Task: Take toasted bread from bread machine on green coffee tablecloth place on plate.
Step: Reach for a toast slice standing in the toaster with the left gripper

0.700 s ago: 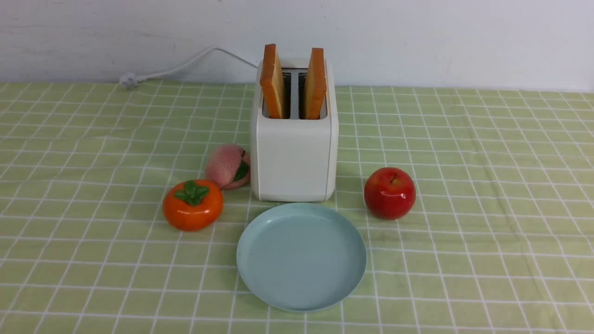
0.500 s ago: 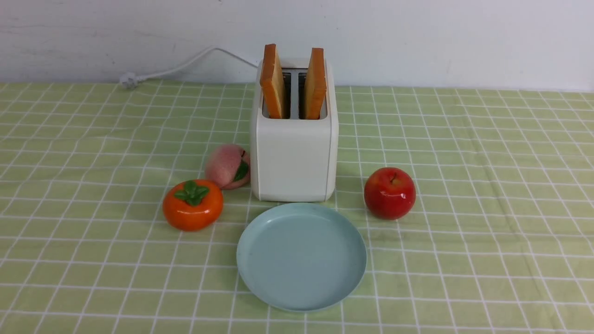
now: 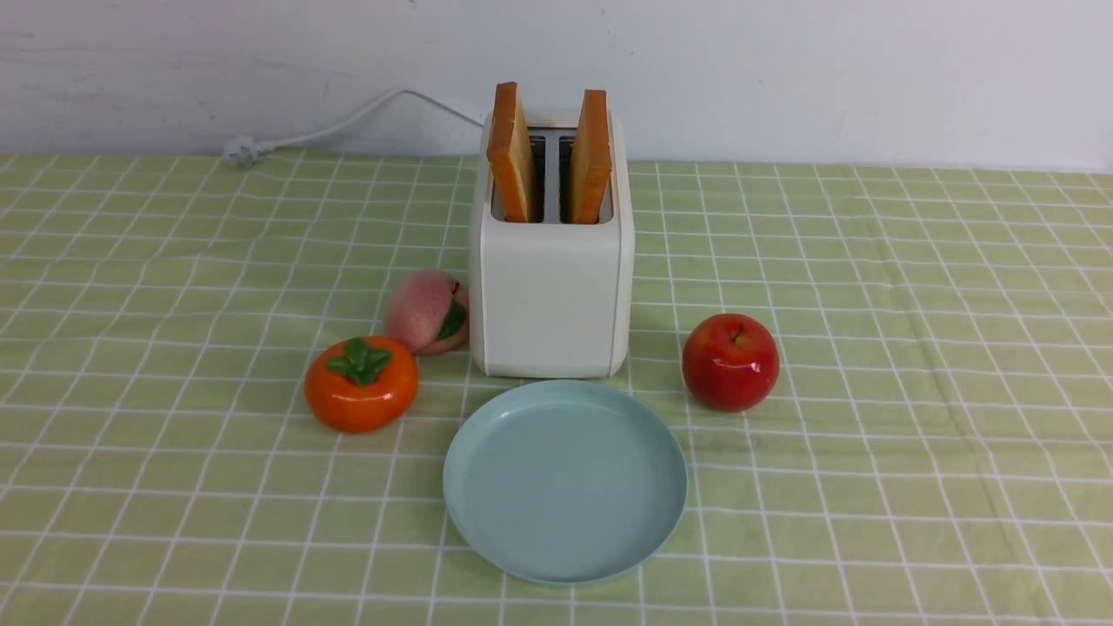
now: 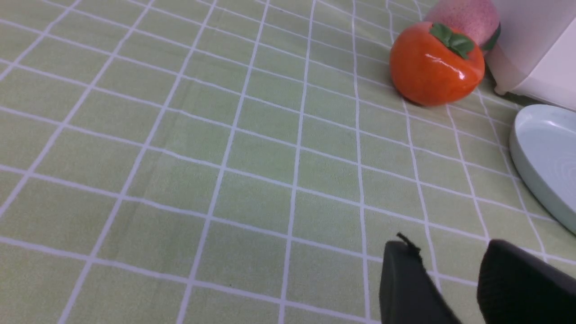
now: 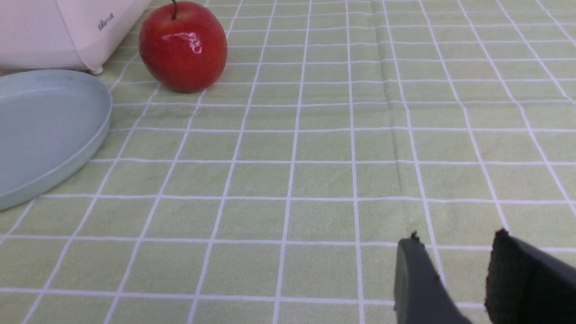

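Note:
Two slices of toasted bread, a left slice (image 3: 511,152) and a right slice (image 3: 591,156), stand upright in the slots of the cream-white bread machine (image 3: 550,296) at the back middle of the green coffee tablecloth (image 3: 869,348). The pale blue plate (image 3: 565,480) lies bare just in front of it. Neither arm shows in the front view. My left gripper (image 4: 450,247) hovers open over bare cloth, with the plate's rim (image 4: 535,180) off to one side. Over bare cloth too, my right gripper (image 5: 454,238) is open and holds nothing, far from the plate (image 5: 45,130).
An orange persimmon (image 3: 361,384) and a pink peach (image 3: 426,311) sit left of the bread machine. A red apple (image 3: 730,362) sits to its right. The white power cord (image 3: 348,122) runs along the back wall to a plug (image 3: 239,151).

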